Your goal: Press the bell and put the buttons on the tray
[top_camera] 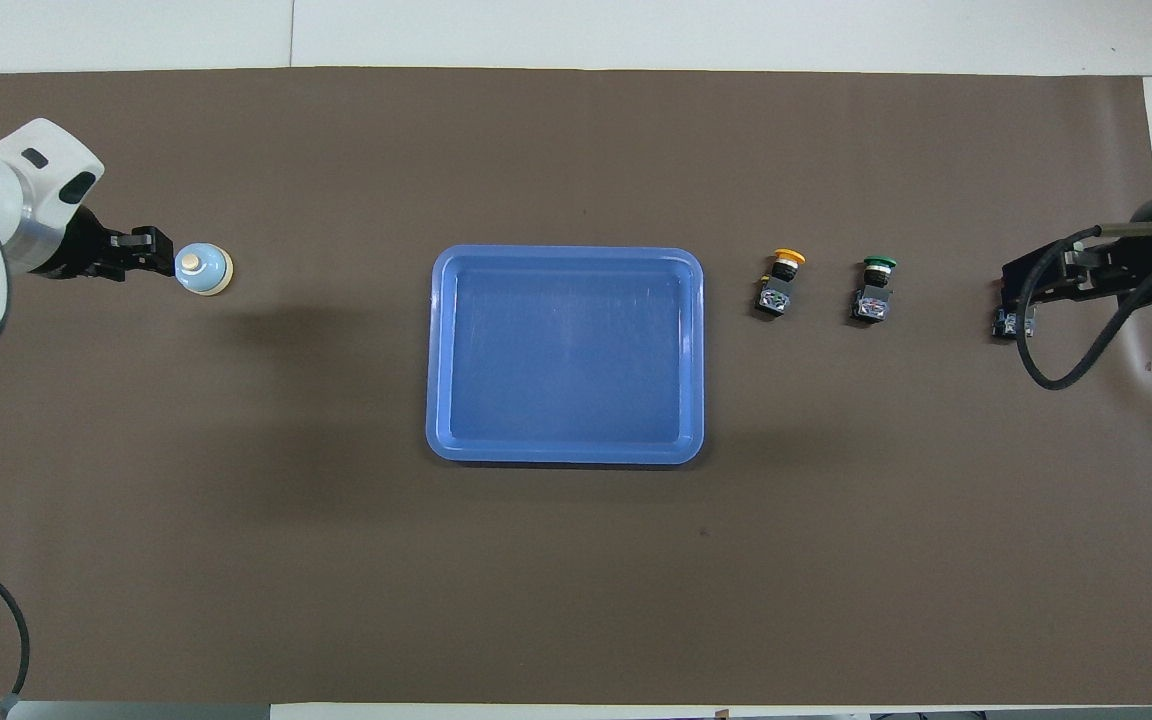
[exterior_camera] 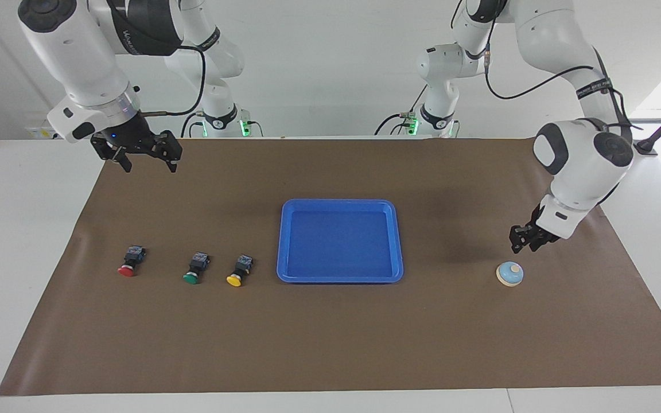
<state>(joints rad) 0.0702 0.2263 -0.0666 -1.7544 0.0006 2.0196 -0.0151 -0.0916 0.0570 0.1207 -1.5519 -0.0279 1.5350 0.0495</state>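
one shallow rectangular bright blue plastic tray (exterior_camera: pixel 340 205) with a raised rim sits mid-mat on the brown table cover (exterior_camera: pixel 330 344), nothing in it.

three push-button switches with black blocky bodies lie in a row toward the right arm's end, none on the tray: yellow-capped button (exterior_camera: pixel 240 271) nearest the tray, green-capped button (exterior_camera: pixel 195 268) next, red-capped button (exterior_camera: pixel 130 261) outermost.

one small round bell (exterior_camera: pixel 509 273), light blue dome with cream knob and cream rim, stands on the mat toward the left arm's end, well apart from the tray.

left gripper (exterior_camera: pixel 528 240) hangs in the air just above the bell, not touching it; cannot tell whether its fingers are parted or together.

right gripper (exterior_camera: pixel 146 164) waits raised over the mat's right end near its base, fingers spread, holding nothing.
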